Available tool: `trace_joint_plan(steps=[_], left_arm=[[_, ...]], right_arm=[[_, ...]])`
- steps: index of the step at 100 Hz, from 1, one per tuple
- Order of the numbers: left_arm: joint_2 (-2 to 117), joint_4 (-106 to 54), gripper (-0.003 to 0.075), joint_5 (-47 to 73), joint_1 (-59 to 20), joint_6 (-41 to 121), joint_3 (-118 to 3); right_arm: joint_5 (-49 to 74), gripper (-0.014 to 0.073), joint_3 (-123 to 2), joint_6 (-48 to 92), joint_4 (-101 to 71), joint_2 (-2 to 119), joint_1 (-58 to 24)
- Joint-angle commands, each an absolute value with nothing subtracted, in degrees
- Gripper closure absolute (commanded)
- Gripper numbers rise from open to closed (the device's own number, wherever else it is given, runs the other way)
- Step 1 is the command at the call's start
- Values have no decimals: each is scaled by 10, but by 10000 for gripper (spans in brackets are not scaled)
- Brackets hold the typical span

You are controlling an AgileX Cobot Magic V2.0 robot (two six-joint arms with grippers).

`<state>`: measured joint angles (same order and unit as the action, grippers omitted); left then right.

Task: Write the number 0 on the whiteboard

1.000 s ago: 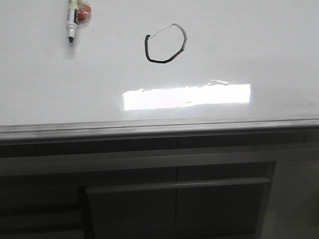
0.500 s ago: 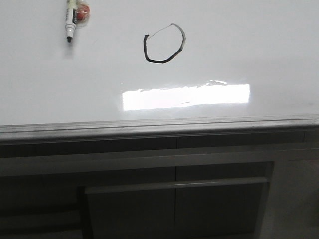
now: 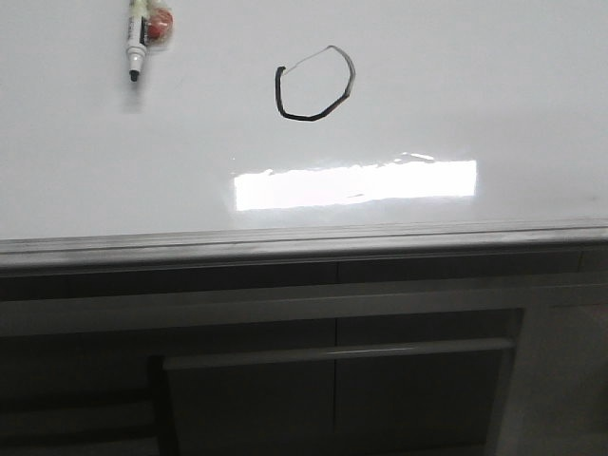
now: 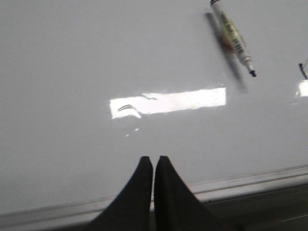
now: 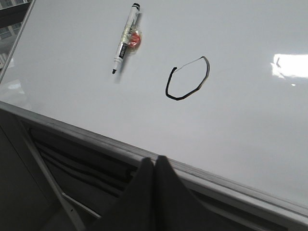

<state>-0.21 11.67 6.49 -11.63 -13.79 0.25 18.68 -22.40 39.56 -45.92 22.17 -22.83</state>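
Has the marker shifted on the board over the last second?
No. In the front view the marker lies at the same spot left of the number 0, tip toward the whiteboard rim, as in the earlier frames.

Whiteboard [image 3: 494,85] w/ marker [image 3: 136,43] on it.

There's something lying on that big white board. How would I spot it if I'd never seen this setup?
Start with the whiteboard, the glossy white surface with a grey rim. Near its far left corner in the front view lies a marker, uncapped, dark tip toward the camera, a small red thing beside its barrel. The only other mark is the hand-drawn black number 0, flat ink to its right.
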Motion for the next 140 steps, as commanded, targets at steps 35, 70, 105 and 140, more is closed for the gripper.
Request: trace_joint_plan(steps=[35,70,105,140], left_arm=[[-19,-18,740,154,-8,-7,20],[-19,-74,740,156,2,-7,20],[-19,-74,740,156,2,-7,20],[-19,-74,740,156,2,-7,20]], right_arm=[[154,662,-238,401,-470,226,-225],[154,662,-238,401,-470,226,-225],[154,662,-238,401,-470,226,-225],[129,662,-225,401,-446,207,-225]])
